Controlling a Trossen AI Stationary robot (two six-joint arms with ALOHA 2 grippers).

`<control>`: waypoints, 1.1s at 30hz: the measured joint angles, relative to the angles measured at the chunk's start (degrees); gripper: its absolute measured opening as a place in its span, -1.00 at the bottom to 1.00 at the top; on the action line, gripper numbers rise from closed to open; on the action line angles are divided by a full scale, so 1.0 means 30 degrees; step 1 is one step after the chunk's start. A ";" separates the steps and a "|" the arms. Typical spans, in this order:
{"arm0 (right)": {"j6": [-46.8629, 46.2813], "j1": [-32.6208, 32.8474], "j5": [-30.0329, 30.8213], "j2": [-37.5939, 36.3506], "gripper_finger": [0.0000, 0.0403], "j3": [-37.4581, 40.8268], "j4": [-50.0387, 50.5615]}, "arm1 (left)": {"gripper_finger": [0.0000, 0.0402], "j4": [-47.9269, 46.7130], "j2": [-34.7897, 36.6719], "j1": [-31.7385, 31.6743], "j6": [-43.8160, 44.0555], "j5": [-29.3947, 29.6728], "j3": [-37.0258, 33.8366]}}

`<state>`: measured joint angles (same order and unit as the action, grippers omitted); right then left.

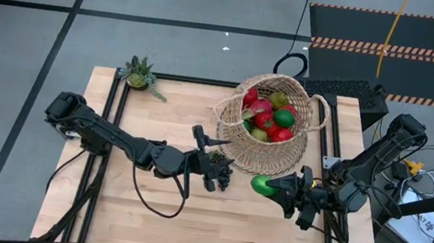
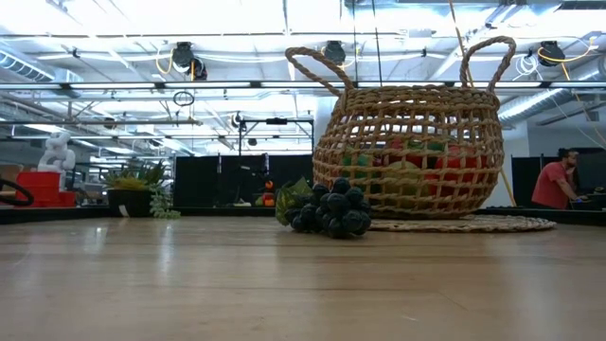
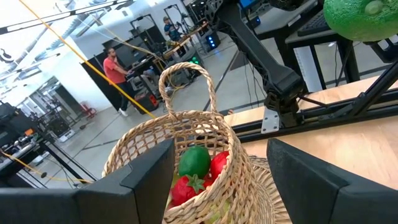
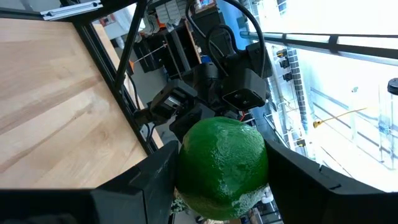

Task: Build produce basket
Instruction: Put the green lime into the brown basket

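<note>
The tan woven basket (image 1: 271,120) stands at the table's far right on a round woven mat (image 2: 473,224). It holds red, green and yellow produce (image 1: 271,118). A bunch of dark purple grapes (image 2: 331,210) lies on the table just in front of the basket, near its left side. My left gripper (image 1: 216,163) hangs open above the grapes, level and facing the basket (image 3: 186,155), with nothing between its fingers. My right gripper (image 1: 274,187) is at the near right, shut on a green lime (image 4: 224,165). The lime also shows in the left wrist view (image 3: 364,15). My right gripper pinches the green lime by its two opposite sides (image 4: 186,168) between its two fingers. The fingers lie level and come from the table's right side. The lime (image 1: 261,184) is lifted clear of the table, near the basket's near side.
A small spiky potted plant (image 1: 141,75) stands at the table's far left corner. Bare wood lies along the near half of the table (image 1: 187,226). People stand at benches in the room beyond (image 3: 115,68).
</note>
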<state>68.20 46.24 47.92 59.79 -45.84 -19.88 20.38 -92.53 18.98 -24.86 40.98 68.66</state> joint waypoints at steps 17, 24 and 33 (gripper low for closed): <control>-0.4006 -0.0007 0.0000 0.0000 0.07 0.0000 -0.1324 | 0.26 0.0000 0.0000 0.0000 0.0020 0.0006 0.0000; -0.7558 -0.0015 0.0029 0.0000 0.07 0.0000 -0.2797 | 0.26 0.0000 -0.0007 0.0000 0.0020 0.0006 0.0000; -1.2667 -0.0029 0.0087 0.0000 0.07 0.0000 -0.4673 | 0.26 -0.0007 -0.0007 -0.0007 0.0097 0.0006 0.0000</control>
<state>30.20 46.15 48.18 59.79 -45.84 -33.90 20.36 -92.55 18.96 -24.57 40.99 68.66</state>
